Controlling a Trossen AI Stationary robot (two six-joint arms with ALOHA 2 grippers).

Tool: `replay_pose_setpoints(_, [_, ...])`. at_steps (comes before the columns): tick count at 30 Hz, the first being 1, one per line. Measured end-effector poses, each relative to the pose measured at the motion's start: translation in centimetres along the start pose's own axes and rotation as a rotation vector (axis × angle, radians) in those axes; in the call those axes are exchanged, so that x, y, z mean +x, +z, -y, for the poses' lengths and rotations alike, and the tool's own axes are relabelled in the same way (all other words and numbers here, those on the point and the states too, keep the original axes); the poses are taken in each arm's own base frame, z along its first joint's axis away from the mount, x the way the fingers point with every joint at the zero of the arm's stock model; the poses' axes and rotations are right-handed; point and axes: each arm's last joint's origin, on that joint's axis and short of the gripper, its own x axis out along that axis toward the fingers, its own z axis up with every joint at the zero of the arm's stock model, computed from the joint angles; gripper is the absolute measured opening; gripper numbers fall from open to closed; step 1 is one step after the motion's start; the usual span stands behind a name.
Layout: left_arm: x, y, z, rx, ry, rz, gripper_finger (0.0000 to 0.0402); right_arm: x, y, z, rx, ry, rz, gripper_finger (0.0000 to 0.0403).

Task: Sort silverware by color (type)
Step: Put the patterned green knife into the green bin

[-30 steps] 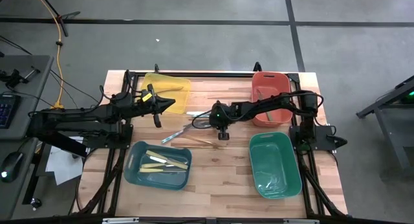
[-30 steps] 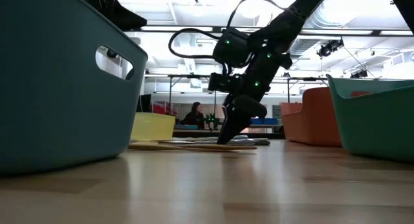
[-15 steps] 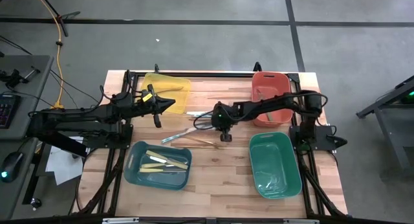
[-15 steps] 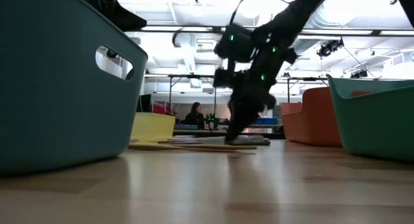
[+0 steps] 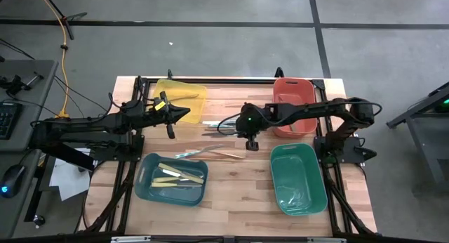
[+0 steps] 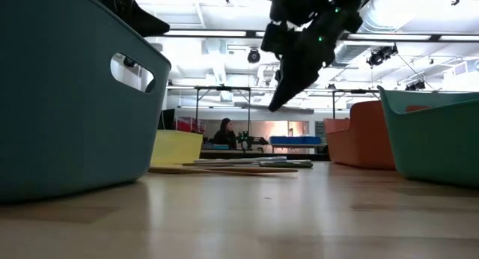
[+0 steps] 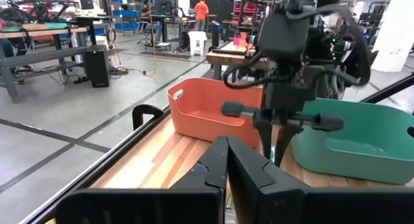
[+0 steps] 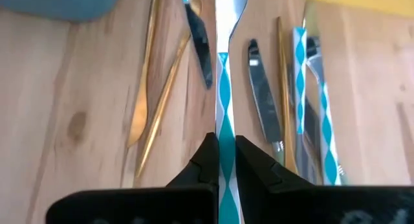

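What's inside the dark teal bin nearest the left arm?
The dark teal bin holds a few cream-yellow utensils lying flat on its floor, seen from above. In the low view its wall hides them, so anything tucked under them cannot be made out.

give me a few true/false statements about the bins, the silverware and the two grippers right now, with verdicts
1. The right gripper is shut on a utensil with a teal-and-white patterned handle. True.
2. The right gripper rests on the wooden table. False: the low view shows it raised well above the silverware.
3. The dark teal plastic bin holds cream-yellow utensils. True.
4. The left gripper is over the light green bin. False: it hangs shut beside the yellow bin.
5. Gold-tan utensils lie loose on the table. True.
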Motion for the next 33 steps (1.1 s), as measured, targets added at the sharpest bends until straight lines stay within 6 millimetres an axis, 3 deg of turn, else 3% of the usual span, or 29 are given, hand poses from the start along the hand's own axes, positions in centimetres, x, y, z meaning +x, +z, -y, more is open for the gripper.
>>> replay_pose_setpoints(6, [0.0,0.0,0.0,0.000,0.001,0.000,0.0000,-1.0,0.2,-0.2,0.012,-0.003,0.015,0.0010])
replay_pose_setpoints(19, [0.0,0.0,0.0,0.000,0.001,0.000,0.0000,-1.4,0.0,-0.6,0.083,0.032,-0.011,0.0010])
replay_pose_setpoints(26, [0.0,0.0,0.0,0.017,0.011,0.002,0.0000,-5.8,-0.6,-3.8,0.146,0.101,-0.055,0.0010])
replay_pose_setpoints(33, [0.0,0.0,0.0,0.017,0.011,0.002,0.0000,-11.0,-1.5,-8.2,0.333,0.188,-0.045,0.0010])
